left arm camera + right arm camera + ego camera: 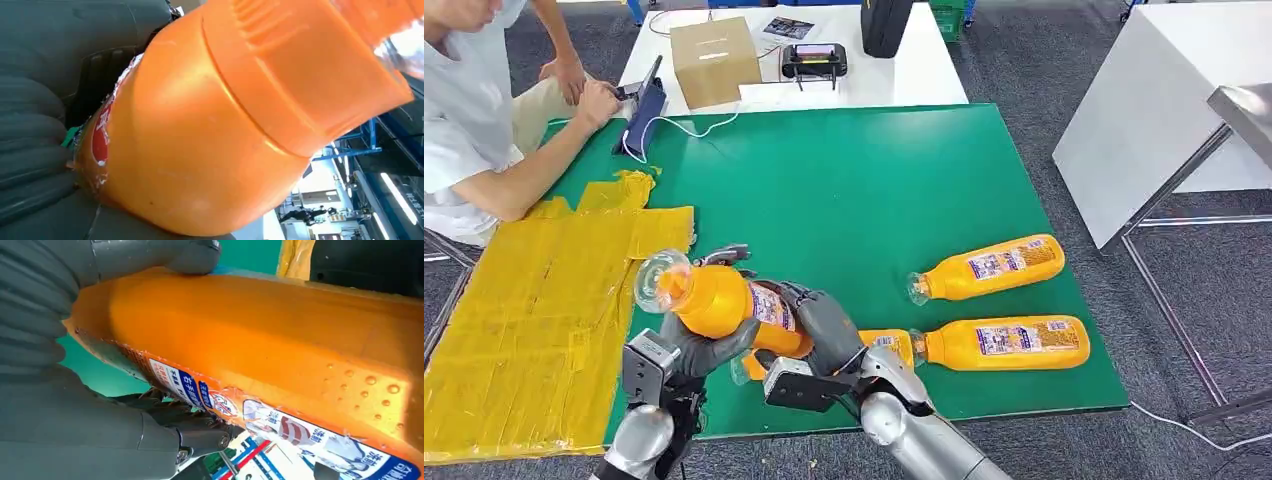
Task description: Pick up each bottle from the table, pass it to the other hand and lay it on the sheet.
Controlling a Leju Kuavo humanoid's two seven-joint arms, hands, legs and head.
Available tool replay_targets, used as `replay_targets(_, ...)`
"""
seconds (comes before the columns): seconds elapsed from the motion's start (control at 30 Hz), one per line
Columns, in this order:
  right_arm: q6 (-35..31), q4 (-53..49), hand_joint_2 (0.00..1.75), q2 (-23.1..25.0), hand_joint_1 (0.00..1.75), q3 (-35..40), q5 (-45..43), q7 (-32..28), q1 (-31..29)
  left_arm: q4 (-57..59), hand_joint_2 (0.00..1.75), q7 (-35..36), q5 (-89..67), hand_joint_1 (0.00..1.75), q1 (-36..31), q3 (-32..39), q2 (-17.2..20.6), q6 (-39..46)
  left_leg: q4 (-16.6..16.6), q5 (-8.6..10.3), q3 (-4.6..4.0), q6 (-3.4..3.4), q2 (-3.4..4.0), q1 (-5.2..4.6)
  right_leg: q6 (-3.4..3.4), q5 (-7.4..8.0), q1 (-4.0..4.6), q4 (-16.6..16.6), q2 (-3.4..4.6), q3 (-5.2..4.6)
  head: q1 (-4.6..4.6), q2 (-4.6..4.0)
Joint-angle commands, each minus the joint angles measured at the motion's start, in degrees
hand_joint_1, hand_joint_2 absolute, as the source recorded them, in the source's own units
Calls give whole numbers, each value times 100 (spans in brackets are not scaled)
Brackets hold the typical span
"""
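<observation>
**Bottle held by both hands above the near edge of the bench**

The orange bottle (719,300) is raised over the green bench (854,190), cap end toward the yellow sheet (534,320) on the left. The left hand (709,345) has its fingers clamped around the shoulder; the right hand (824,330) has its fingers clamped on the labelled body. Risk: if the right hand lets go before the left grip is firm, the smooth bottle may slip and fall. Two other bottles (989,268) lie on the right and a third partly under the hands, all with orange contents. A cardboard box (714,60) stands far off, closed.
</observation>
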Motion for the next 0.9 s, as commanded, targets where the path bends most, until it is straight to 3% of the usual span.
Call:
replay_targets(0.03, -93, 167, 175, -112, 175, 163, -97, -31, 6, 232, 175, -51, 84, 175, -234, 38, -48, 40, -2, -8, 26, -8, -26, 13, -12, -9, 6, -8, 20, 33, 0, 0)
replay_targets(0.07, -129, 132, 175, -108, 175, 122, -131, -36, 34, 226, 175, -74, 61, 175, -229, 58, -55, 91, -2, -4, 15, -6, -20, 8, -8, -6, 3, -6, 14, 21, 0, 0)
replay_targets(0.1, -242, 13, 175, -99, 65, 9, -229, -73, 116, 224, 175, -141, -81, 175, -231, 97, -63, 270, 0, -9, 24, -8, -26, 13, -12, -10, 6, -6, 21, 32, 0, 0)
replay_targets(0.13, -321, -83, 175, -101, 0, -55, -278, -102, 169, 220, 175, -173, -177, 175, -239, 112, -56, 392, -3, -3, 13, -5, -19, 7, -8, -4, 2, -5, 13, 17, 0, 0)
replay_targets(0.3, -372, -263, 175, -132, 0, -124, -322, -105, 242, 194, 175, -197, -291, 175, -253, 155, -28, 509, 1, -5, 12, -6, -21, 9, -9, -6, 4, -3, 17, 18, 2, 0)
replay_targets(0.4, -692, -1012, 175, -259, 0, -458, -511, -244, 512, 288, 175, -123, -1697, 175, -446, 203, 100, 1676, 6, -12, 23, -9, -28, 14, -13, -14, 7, -1, 25, 32, 0, 0)
replay_targets(0.43, -861, -1301, 175, -296, 0, -596, -474, -248, 613, 470, 175, 229, -2603, 175, -592, 201, 214, 2044, 2, -1, 5, -7, -32, 9, -9, -8, 5, -1, 3, 14, 2, 0)
replay_targets(0.5, -912, -1723, 175, -402, 0, -718, -374, -152, 741, 662, 175, 461, -3147, 175, -771, 282, 224, 2229, 6, -4, 7, -8, -41, 12, -12, -11, 6, 1, 2, 17, 0, 0)
replay_targets(0.57, -1188, -2075, 175, -445, 0, -876, -130, -163, 883, 1065, 175, 1257, -4896, 175, -1007, 407, 240, 2631, 0, -1, 12, -7, -45, 10, -11, -9, 4, -3, -1, 22, 2, 0)
replay_targets(0.67, -1475, -2558, 175, -496, 0, -1038, 346, -70, 1010, 2102, 175, 3089, -8033, 175, -1657, 571, 450, 2280, 1, -3, 23, -11, -51, 16, -16, -11, 7, -4, 9, 36, 0, 0)
replay_targets(0.7, -1458, -2612, 175, -496, 0, -1017, 475, -5, 993, 2412, 175, 3618, -8478, 175, -1905, 312, 678, 2159, 0, 2, 9, -8, -35, 9, -11, -5, 3, -2, 4, 17, 0, 0)
replay_targets(0.73, -1432, -2631, 175, -494, 0, -987, 599, 55, 966, 2689, 175, 4505, -8478, 175, -2288, -609, 1175, 1969, 3, 0, 18, -13, -47, 16, -17, -9, 8, -1, 8, 29, 2, 0)
replay_targets(0.8, -1426, -2602, 175, -454, 0, -965, 630, 91, 935, 2980, 175, 4447, -8478, 175, -2384, -557, 1122, 2137, -2, 6, 8, -9, -37, 6, -10, -4, 2, 0, -5, 16, 4, 0)
replay_targets(0.9, -1358, -2516, 175, -458, 0, -769, 1101, 278, 792, 3772, 175, 4978, -8478, 175, -2907, -1092, 1290, 1292, -2, 0, 22, -16, -12, 16, -19, -2, 11, -3, 28, 22, -2, 0)
